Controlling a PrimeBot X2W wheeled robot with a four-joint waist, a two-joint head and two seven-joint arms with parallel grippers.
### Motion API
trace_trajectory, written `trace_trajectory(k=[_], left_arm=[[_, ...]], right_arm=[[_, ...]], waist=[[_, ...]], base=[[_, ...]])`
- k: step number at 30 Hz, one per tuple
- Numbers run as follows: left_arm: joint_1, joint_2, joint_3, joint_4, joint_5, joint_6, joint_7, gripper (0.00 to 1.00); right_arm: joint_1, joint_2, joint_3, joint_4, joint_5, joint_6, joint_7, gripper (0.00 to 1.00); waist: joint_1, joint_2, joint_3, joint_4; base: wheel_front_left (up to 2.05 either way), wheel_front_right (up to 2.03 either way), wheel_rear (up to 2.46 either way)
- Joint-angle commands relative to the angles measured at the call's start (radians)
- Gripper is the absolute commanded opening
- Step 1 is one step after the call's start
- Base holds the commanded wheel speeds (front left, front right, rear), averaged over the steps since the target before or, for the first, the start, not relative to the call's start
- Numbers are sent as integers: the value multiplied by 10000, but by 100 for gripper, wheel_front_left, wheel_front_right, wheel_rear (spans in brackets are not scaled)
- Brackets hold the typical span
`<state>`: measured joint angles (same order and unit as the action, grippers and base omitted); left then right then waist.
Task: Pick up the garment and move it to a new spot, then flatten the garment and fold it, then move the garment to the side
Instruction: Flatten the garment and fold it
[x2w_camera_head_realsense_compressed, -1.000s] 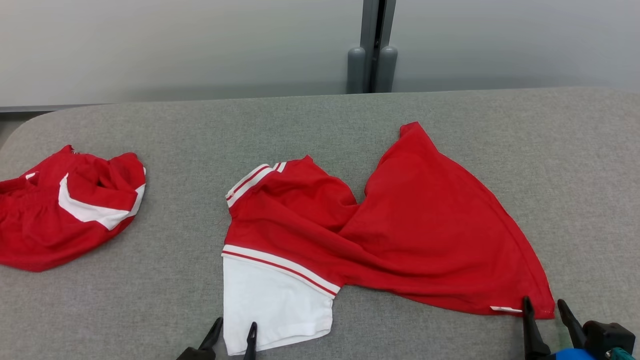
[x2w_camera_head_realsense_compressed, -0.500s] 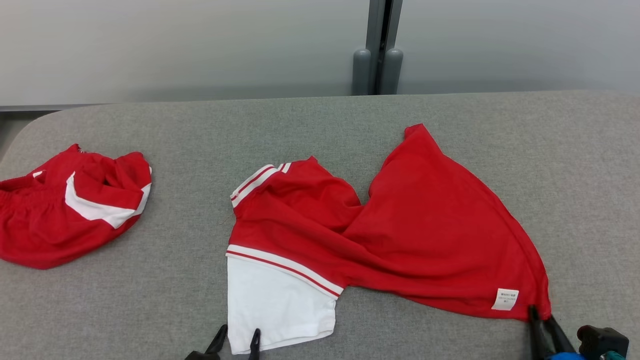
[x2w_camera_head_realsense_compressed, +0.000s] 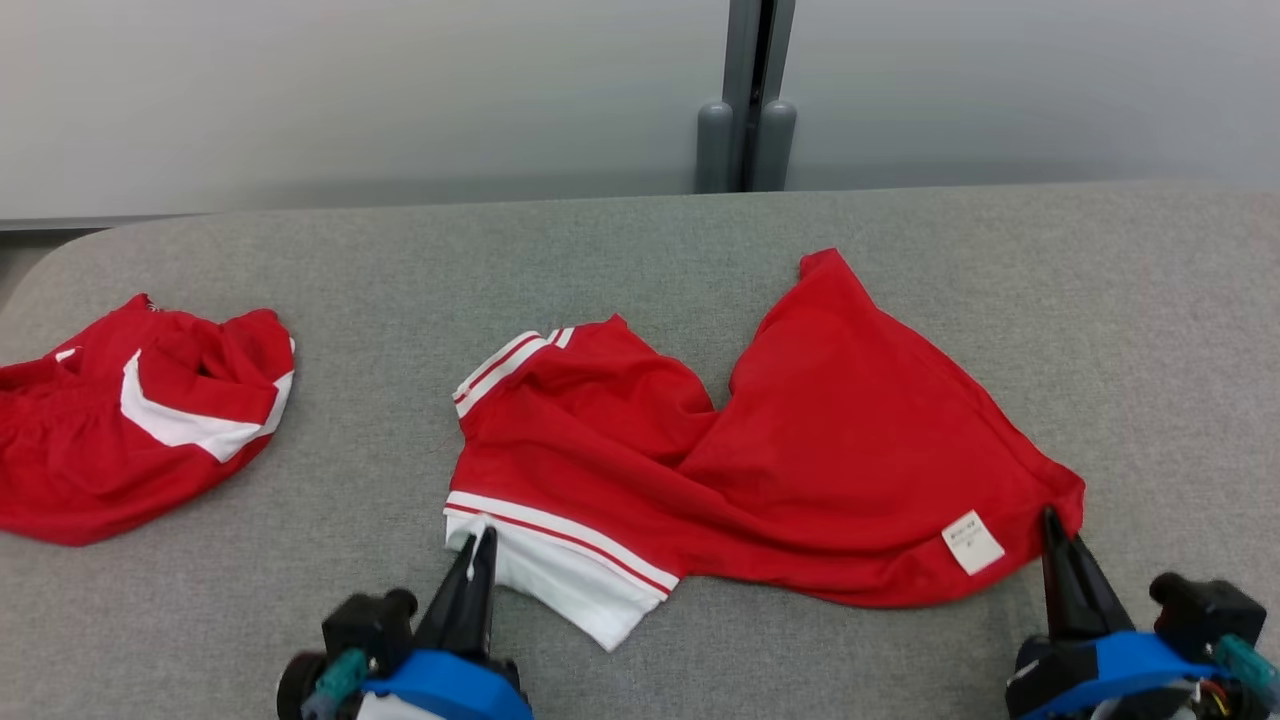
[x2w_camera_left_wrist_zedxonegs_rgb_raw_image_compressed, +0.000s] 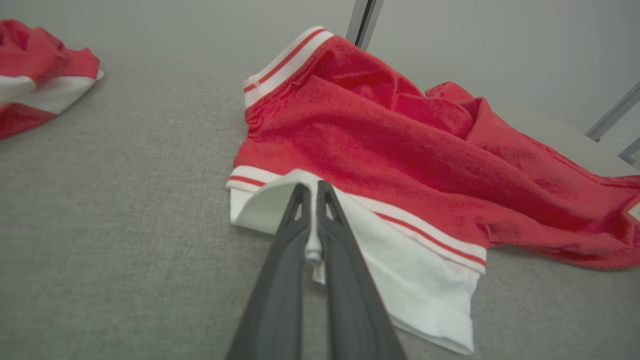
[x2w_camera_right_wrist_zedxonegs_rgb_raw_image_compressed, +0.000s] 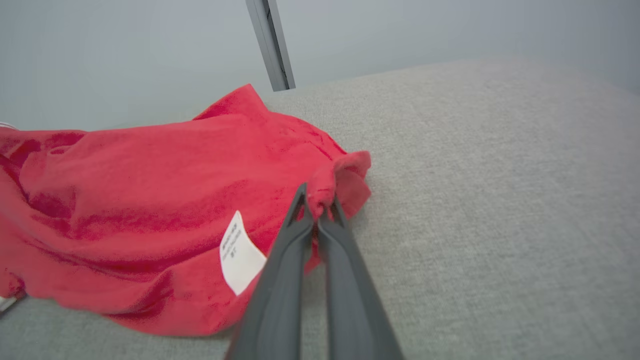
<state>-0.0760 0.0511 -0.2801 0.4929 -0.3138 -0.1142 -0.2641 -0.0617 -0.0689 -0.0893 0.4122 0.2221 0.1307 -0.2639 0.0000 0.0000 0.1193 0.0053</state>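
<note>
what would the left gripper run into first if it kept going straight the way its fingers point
The left gripper, shut on the white edge of the garment, would likely press into its red cloth just ahead, though its height above that cloth is unclear.

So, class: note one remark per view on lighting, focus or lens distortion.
Head view: soft, even light, no glare, only a faint shadow under the red jersey. Left wrist view: wide-angle stretch makes the left gripper loom and the post lean. Right wrist view: label fairly sharp, wall hazy.

Grey fabric table (x2w_camera_head_realsense_compressed: 1000, 250), pale wall (x2w_camera_head_realsense_compressed: 350, 100), grey post (x2w_camera_head_realsense_compressed: 745, 90)
</note>
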Motion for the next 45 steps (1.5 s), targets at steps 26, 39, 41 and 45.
trace_trajectory(k=[26, 39, 41, 45], left_arm=[[-13456, 1545, 502, 1454, -350, -182, 978, 0], [-16866, 1138, -191, 3338, -556, -187, 297, 0], [-16696, 1143, -430, 3470, -652, -187, 217, 0], [-16040, 1241, -666, 3586, -999, -165, 66, 0]], right_arm=[[-12249, -1818, 1769, 2250, 3175, 3, 125, 0], [-15516, -2428, 2643, 4692, 3701, 3, 96, 0], [-15451, -2456, 2911, 4824, 3869, 1, 68, 0], [-14832, -2498, 3439, 4848, 4222, 3, 13, 0]], waist=[[0, 0, 3927, -933], [0, 0, 4299, -928], [0, 0, 4332, -877], [0, 0, 4424, -797]], base=[[0, 0, 0], [0, 0, 0], [0, 0, 0], [0, 0, 0]])
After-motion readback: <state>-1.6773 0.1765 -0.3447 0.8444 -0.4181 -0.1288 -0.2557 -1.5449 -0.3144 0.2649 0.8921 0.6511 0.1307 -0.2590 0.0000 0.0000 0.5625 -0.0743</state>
